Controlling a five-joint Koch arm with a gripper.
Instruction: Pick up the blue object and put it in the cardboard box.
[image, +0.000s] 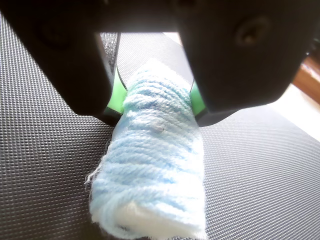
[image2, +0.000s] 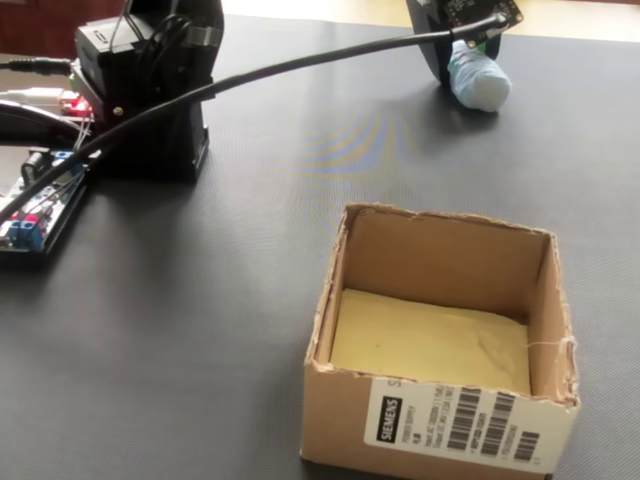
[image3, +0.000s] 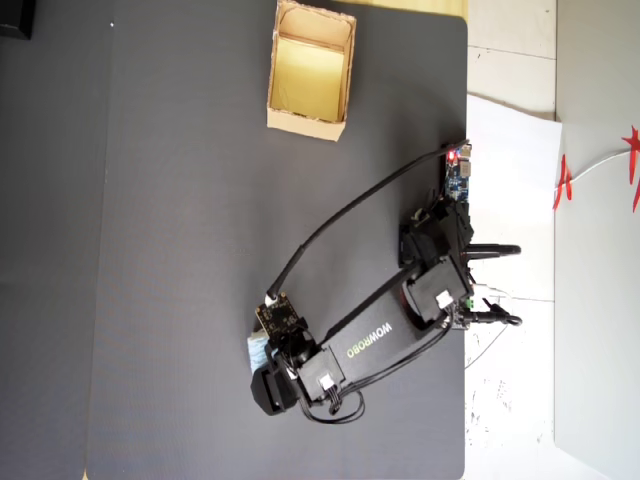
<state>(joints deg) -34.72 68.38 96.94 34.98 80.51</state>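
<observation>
In the wrist view the pale blue object (image: 155, 170), a soft ribbed block, fills the middle. My gripper (image: 156, 102) is shut on its far end, with a green pad (image: 116, 96) pressed against each side. The fixed view has the blue object (image2: 478, 84) at the far right of the mat, sticking out below the gripper (image2: 458, 58). Whether it rests on the mat or hangs just above it, I cannot tell. The cardboard box (image2: 445, 262) stands open at the near right, its yellowish floor bare. Overhead, the cardboard box (image3: 306, 122) is at the top and the blue object (image3: 256, 350) low on the mat.
A black textured mat (image3: 150, 250) covers the table. The arm's base (image2: 150, 95) stands at the far left in the fixed view, with circuit boards and wires (image2: 35, 215) beside it. A black cable (image2: 300, 62) arcs from base to gripper. White paper (image3: 510, 150) borders the mat's right edge overhead.
</observation>
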